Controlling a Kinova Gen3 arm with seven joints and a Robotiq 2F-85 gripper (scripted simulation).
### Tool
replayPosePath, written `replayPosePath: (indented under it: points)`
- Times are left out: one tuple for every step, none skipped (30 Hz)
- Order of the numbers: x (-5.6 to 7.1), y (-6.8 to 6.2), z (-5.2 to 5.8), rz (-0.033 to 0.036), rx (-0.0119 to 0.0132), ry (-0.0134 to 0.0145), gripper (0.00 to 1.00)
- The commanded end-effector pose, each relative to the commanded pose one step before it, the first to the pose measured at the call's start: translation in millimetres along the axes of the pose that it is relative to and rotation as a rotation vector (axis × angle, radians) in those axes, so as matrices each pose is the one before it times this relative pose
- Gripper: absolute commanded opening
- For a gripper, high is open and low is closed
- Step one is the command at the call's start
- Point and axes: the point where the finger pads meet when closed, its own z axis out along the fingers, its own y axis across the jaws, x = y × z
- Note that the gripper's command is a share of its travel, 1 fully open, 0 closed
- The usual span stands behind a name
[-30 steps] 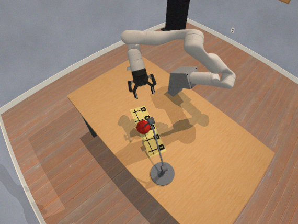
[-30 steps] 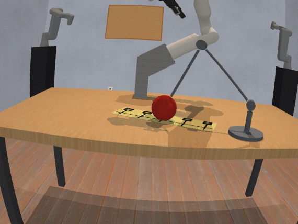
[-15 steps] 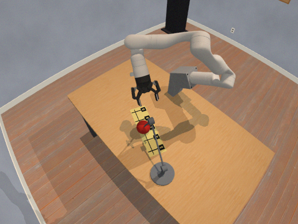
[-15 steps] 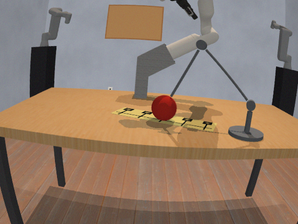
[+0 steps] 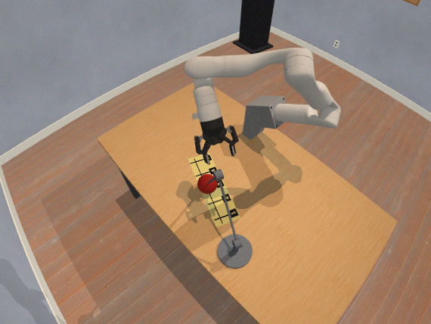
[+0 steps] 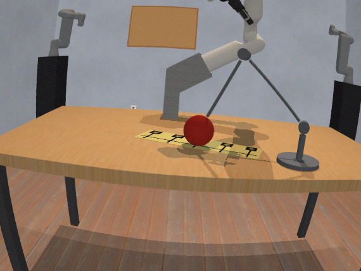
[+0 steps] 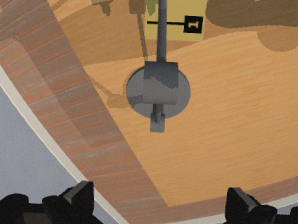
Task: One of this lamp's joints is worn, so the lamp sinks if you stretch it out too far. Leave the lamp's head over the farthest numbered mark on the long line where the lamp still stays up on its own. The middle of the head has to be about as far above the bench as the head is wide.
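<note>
The lamp has a round grey base (image 5: 234, 250) (image 6: 297, 161) (image 7: 158, 90), two thin grey links with an elbow joint (image 5: 218, 175) (image 6: 244, 54), and a red ball head (image 5: 207, 184) (image 6: 199, 130). The head hangs low over the yellow numbered strip (image 5: 196, 168) (image 6: 149, 136) at about mark 3. Its underside is at or very near the strip. My gripper (image 5: 220, 155) (image 7: 160, 200) is open and empty. It hangs high above the lamp's elbow, clear of the lamp.
The wooden bench (image 5: 321, 227) (image 6: 79, 133) carries the arm's grey pedestal (image 5: 261, 113) (image 6: 177, 92) at the back. Black pillars with idle arms (image 6: 52, 85) (image 6: 345, 107) stand behind the bench on both sides.
</note>
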Motion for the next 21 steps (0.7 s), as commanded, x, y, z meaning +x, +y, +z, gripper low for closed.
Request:
replayPosePath:
  points:
    - [-16.29,-0.48,11.09,-0.00416,0.00026,0.00347,1.0]
    - [0.0,0.0,0.0,0.0,0.0,0.0,1.0]
    - [0.0,0.0,0.0,0.0,0.0,0.0,1.0]
    - [-1.18,-0.14,0.8,0.0001,0.00002,-0.00021,1.0]
    - [-1.18,-0.14,0.8,0.0001,0.00002,-0.00021,1.0]
    - [-1.18,-0.14,0.8,0.0001,0.00002,-0.00021,1.0]
    - [-1.18,-0.14,0.8,0.0001,0.00002,-0.00021,1.0]
    - [-1.18,-0.14,0.8,0.0001,0.00002,-0.00021,1.0]
    - [-1.18,-0.14,0.8,0.0001,0.00002,-0.00021,1.0]
    - [-1.18,-0.14,0.8,0.0001,0.00002,-0.00021,1.0]
    - [-1.18,-0.14,0.8,0.0001,0.00002,-0.00021,1.0]
    - [-1.18,-0.14,0.8,0.0001,0.00002,-0.00021,1.0]
    - [-1.18,-0.14,0.8,0.0001,0.00002,-0.00021,1.0]
    - [-1.18,-0.14,0.8,0.0001,0.00002,-0.00021,1.0]
    - [-1.18,-0.14,0.8,0.0001,0.00002,-0.00021,1.0]
    - [-1.18,-0.14,0.8,0.0001,0.00002,-0.00021,1.0]
    - [-1.18,-0.14,0.8,0.0001,0.00002,-0.00021,1.0]
    - [-1.18,-0.14,0.8,0.0001,0.00002,-0.00021,1.0]
    - [0.0,0.0,0.0,0.0,0.0,0.0,1.0]
    - [0.0,0.0,0.0,0.0,0.0,0.0,1.0]
    - [0.29,0.07,-0.3,0.00019,0.00048,0.01754,1.0]
